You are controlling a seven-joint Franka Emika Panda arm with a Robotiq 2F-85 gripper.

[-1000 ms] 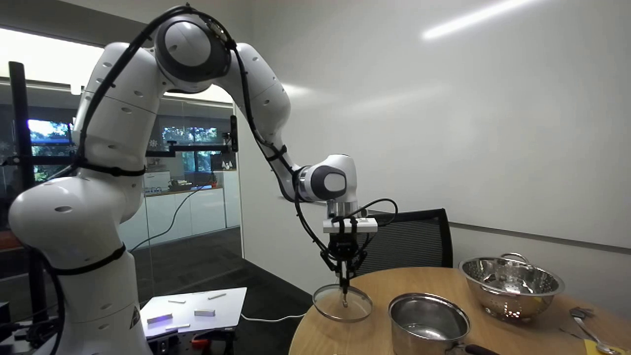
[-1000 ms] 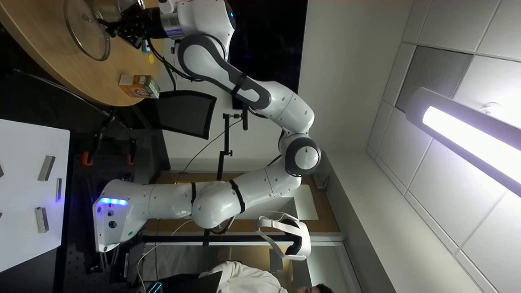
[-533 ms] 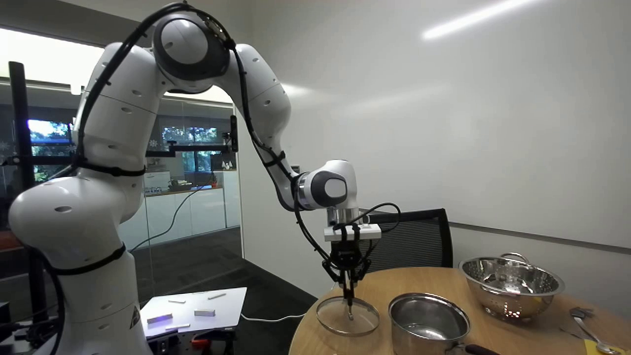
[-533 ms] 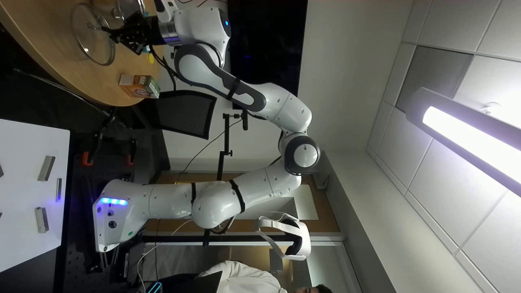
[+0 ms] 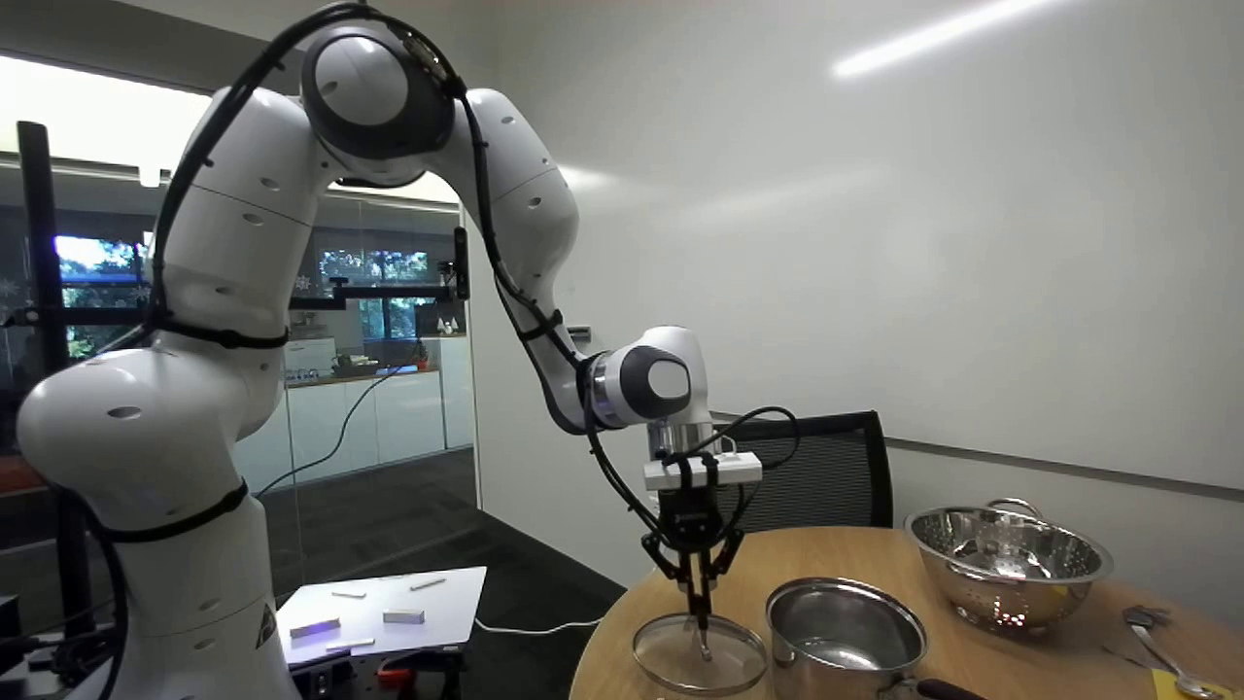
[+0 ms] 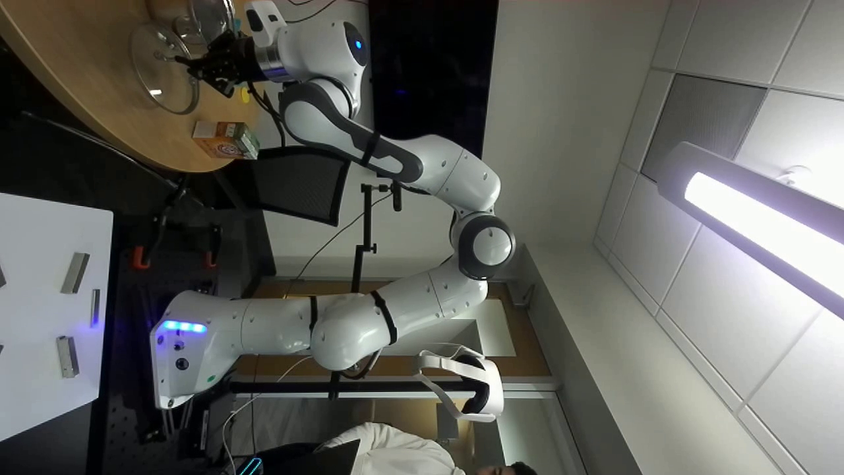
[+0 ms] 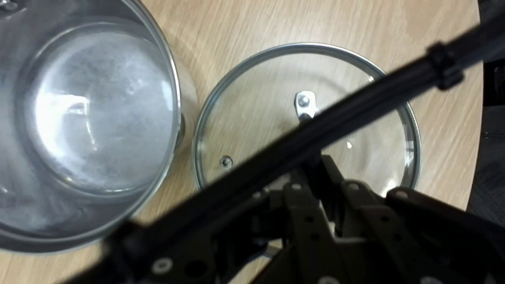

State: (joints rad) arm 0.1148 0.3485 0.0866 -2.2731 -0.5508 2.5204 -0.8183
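A round glass lid [image 5: 671, 671] with a steel rim hangs or rests low over the wooden table in both exterior views; whether it touches the tabletop I cannot tell. My gripper [image 5: 701, 622] points down at the lid's middle, its fingers shut on the lid's handle. In the wrist view the handle's metal bracket [image 7: 303, 98] shows, while a black cable [image 7: 339, 118] crosses in front and hides the fingertips. Just beside the lid stands a steel pot [image 7: 173, 90], open at the top, with its inside visible.
Behind the pot sits a steel colander [image 5: 1030, 595], with a spoon [image 5: 1157, 649] at the table's far right. An orange box [image 6: 221, 138] stands near the table edge in an exterior view. A black chair [image 5: 816, 476] is behind the table [image 5: 622, 671].
Gripper and lid have moved together, downward and toward the pot, so the lid's rim is now close beside it. Pot, colander and box have stayed put.
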